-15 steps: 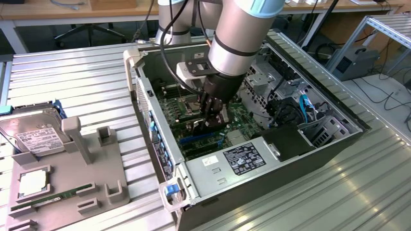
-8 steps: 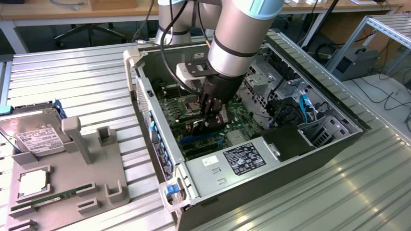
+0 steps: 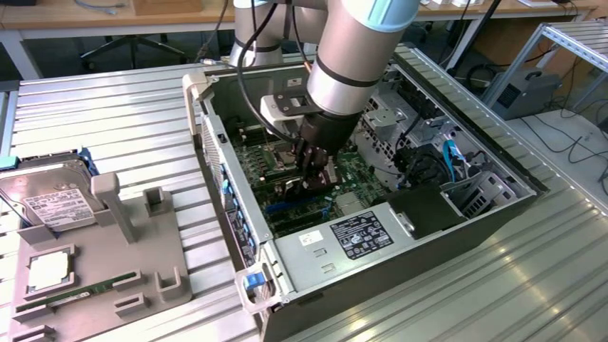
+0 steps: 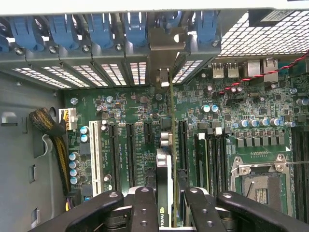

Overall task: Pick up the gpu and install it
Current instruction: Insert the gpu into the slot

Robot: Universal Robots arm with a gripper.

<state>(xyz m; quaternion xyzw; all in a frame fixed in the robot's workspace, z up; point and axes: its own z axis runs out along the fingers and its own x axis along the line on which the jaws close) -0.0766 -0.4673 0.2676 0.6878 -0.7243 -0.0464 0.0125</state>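
The gpu shows edge-on in the wrist view, standing upright over the green motherboard. Its silver end bracket reaches up to the row of blue slot clips at the case's rear wall. My gripper is shut on the gpu, with one black finger on each side of it. In the exterior view my gripper reaches down into the open computer case. There it holds the dark gpu low over the board, among the expansion slots. I cannot tell whether the card's edge sits in a slot.
The empty CPU socket and memory slots lie beside the card. A bundle of cables hangs by the case wall. Outside the case, a grey holder carries a hard drive, a processor and a memory stick. The labelled power supply fills the case's near end.
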